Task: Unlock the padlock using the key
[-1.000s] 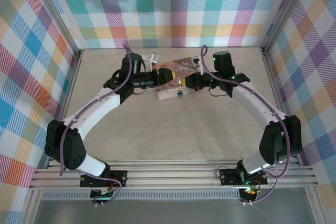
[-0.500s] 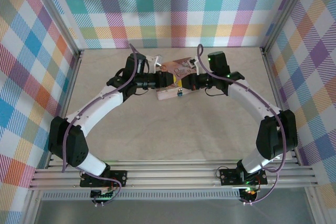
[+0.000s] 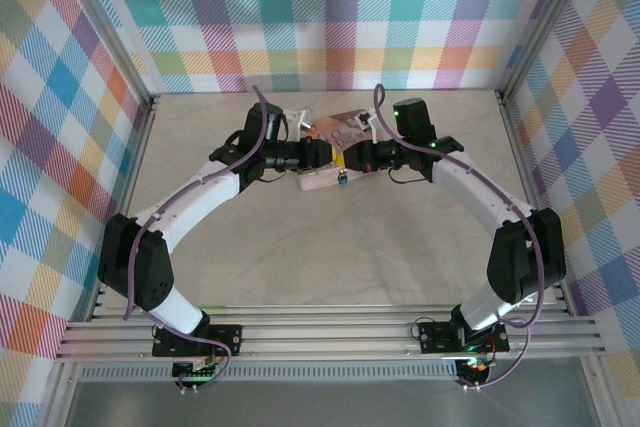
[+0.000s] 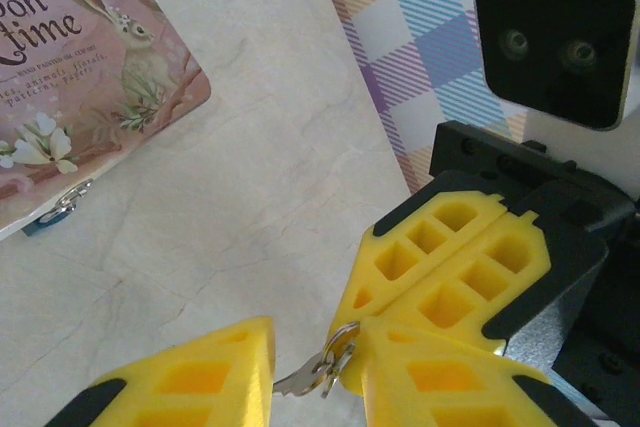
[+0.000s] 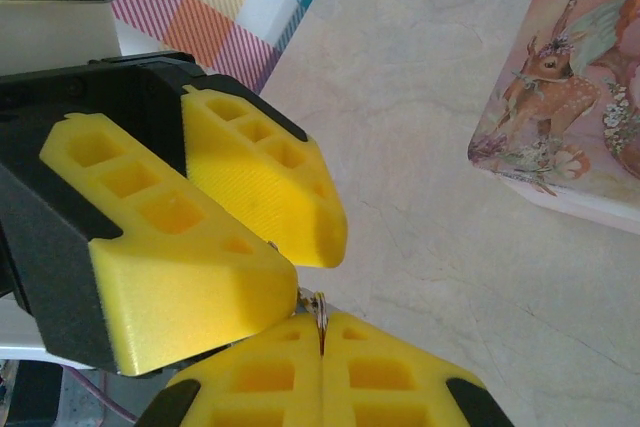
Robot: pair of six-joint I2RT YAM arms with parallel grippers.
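Now left gripper point(image 4: 318, 343) has narrowed around the key point(image 4: 303, 378) but isn't clamped, right gripper point(image 5: 320, 345) pinches its ring midair, so handover's underway; padlock point(image 4: 50, 215) hangs on the tin point(image 4: 90, 97).

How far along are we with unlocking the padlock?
Done: the tiny dull-metal key is off the table, pinched in the shut right gripper. In hand: the left gripper brackets it, jaws apart. Left: the blue padlock hangs at the clasp of the pink floral tin, no key in it.

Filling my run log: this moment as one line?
right gripper: shut on key | left gripper: open, flanking key | padlock: on tin front
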